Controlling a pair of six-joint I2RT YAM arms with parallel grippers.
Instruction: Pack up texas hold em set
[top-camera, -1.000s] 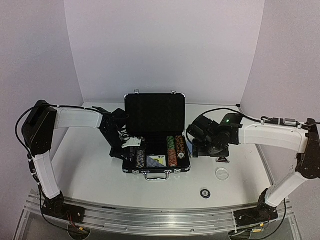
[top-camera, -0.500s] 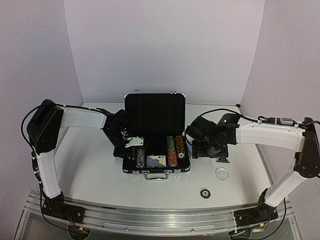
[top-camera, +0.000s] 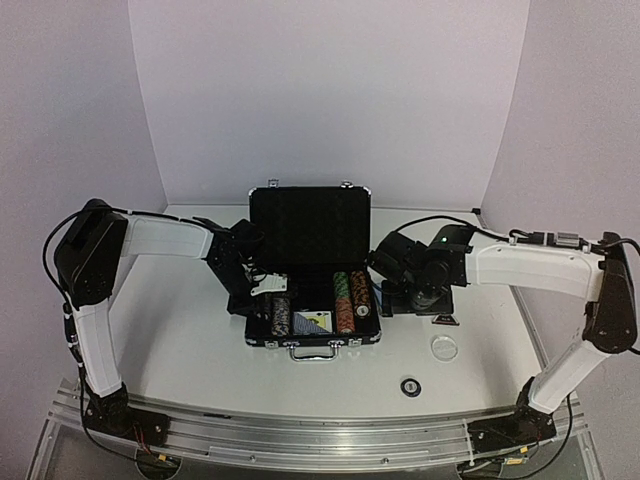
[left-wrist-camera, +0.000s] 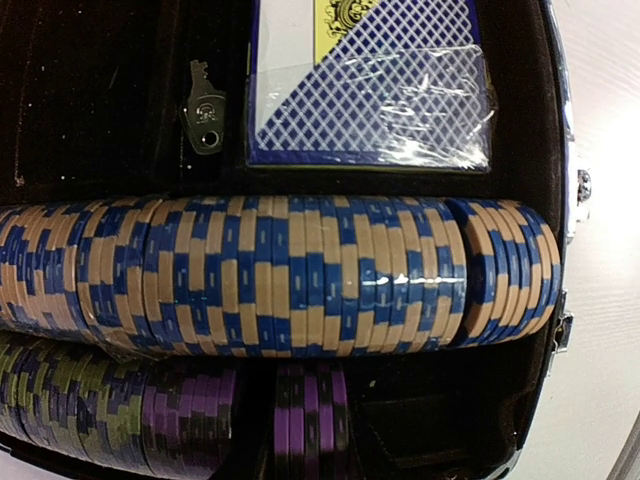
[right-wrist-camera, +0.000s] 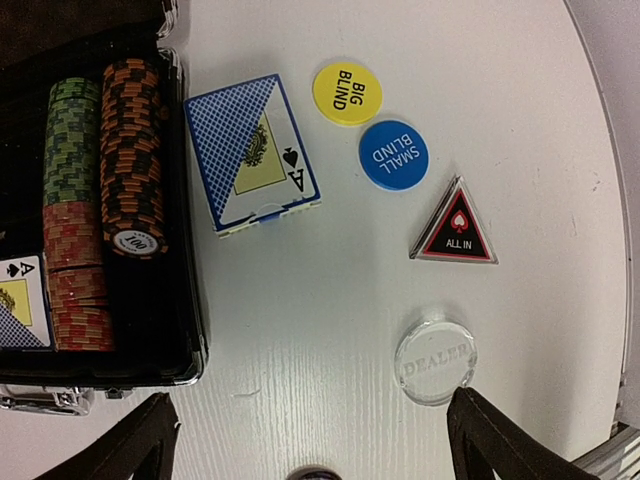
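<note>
**Chips mostly in, small pieces left outside**

The black briefcase (top-camera: 312, 300) lies open in the middle of the table, its silver-edged lid standing upright on the far side and its handle facing near. The lining looks dark and soft. Inside lie rows of striped poker chips (left-wrist-camera: 270, 275) set on edge: ridged cylinders in blue and tan, purple, green, orange and red. A blue-backed deck (left-wrist-camera: 370, 85) in glossy wrap sits beside them, so the bulk of the packing seems done.

On the bare white table just right of the case lies a second card deck (right-wrist-camera: 252, 153). Farther right are a flat yellow disc (right-wrist-camera: 346, 93), a blue disc (right-wrist-camera: 393, 155), a dark triangular button (right-wrist-camera: 455, 225) with a shiny rim, and nearer, a clear round disc (right-wrist-camera: 435, 360). These need stowing, then the lid needs shutting. A small metal key (left-wrist-camera: 203, 108) rests on the lining.

The right gripper (right-wrist-camera: 312, 400) hangs over those pieces, fingers spread wide and empty. The left gripper (top-camera: 258, 292) is low at the case's left end; I cannot tell how its fingers stand.
</note>
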